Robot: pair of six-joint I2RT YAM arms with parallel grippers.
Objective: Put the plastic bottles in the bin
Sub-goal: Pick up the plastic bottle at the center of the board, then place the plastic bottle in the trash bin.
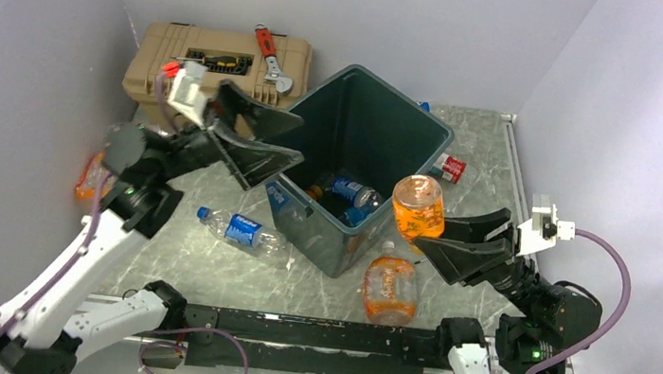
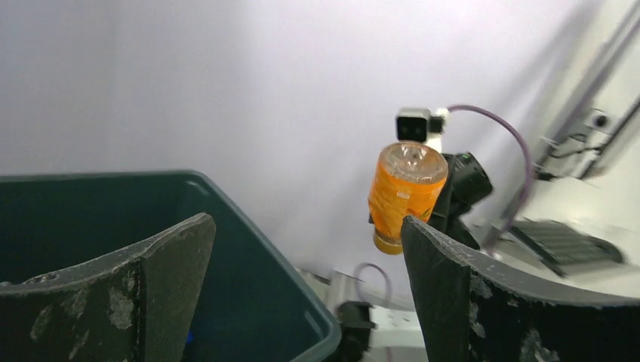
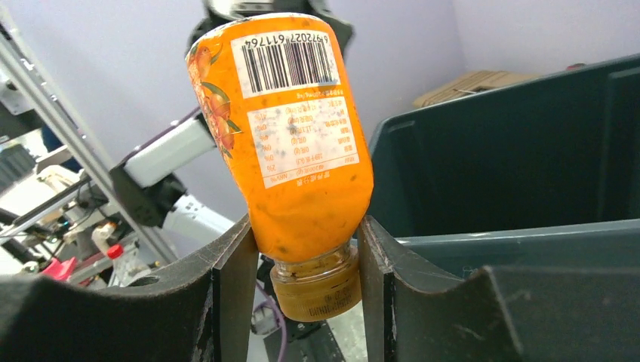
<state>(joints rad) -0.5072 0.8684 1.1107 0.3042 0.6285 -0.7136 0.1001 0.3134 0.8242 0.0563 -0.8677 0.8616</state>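
pinching the orange-labelled bottle [image 3: 294, 151] cap-down near its neck, the right hand [image 1: 434, 233] holds it raised just beside the near right corner of the bin [image 1: 366, 105], seemingly to pass it to the other hand, while the left hand [image 1: 298, 139] hangs empty, jaws wide, above the left rim.

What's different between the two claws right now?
The left claw gapes wide and empty; the right claw is clamped on an orange bottle. The left hangs at the left rim of the bin, the right at its near right corner. Both have two dark fingers.
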